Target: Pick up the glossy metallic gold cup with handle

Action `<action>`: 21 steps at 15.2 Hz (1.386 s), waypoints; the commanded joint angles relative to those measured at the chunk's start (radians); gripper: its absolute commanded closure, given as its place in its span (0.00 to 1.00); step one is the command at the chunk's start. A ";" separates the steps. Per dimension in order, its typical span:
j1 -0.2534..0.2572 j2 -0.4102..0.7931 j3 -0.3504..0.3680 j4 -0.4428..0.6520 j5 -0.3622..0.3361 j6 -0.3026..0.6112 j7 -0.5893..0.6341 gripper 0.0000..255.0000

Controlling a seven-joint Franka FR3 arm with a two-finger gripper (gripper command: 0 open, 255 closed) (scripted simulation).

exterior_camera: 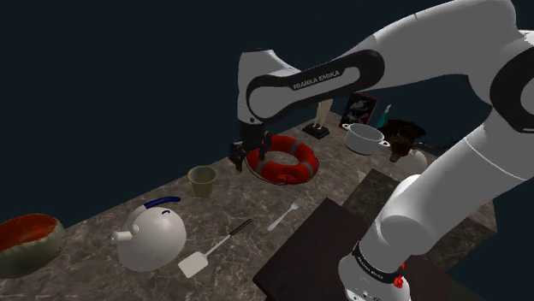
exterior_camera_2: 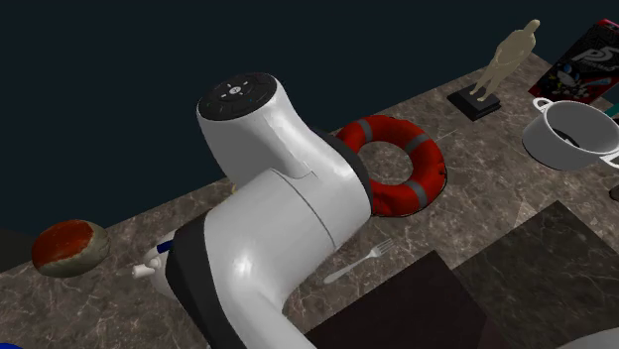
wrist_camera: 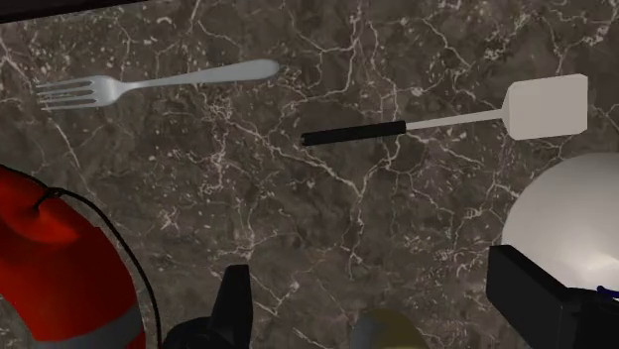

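Here the gold cup [exterior_camera: 203,180] stands upright near the spread gripper [wrist_camera: 382,292].

In the shoulder view, cup [exterior_camera: 203,180] sits between teapot [exterior_camera: 154,239] and life ring [exterior_camera: 301,155]; spatula [exterior_camera: 214,250] left of fork [exterior_camera: 283,215].

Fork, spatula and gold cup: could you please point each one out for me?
fork [wrist_camera: 238,71], wrist view, on its handle.
spatula [wrist_camera: 546,107], wrist view, on its flat blade.
gold cup [exterior_camera: 203,181], shoulder view, on its side wall.
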 commanded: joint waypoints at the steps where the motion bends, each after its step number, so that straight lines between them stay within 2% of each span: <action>1: -0.006 0.083 0.016 0.051 -0.026 0.035 0.046 0.00; 6: -0.001 0.289 0.039 0.178 -0.112 0.111 0.169 0.00; 10: 0.022 0.454 0.032 0.304 -0.187 0.143 0.262 0.00; 16: 0.079 0.698 -0.005 0.538 -0.275 0.149 0.368 0.00; 21: 0.127 0.880 -0.039 0.751 -0.312 0.121 0.416 0.00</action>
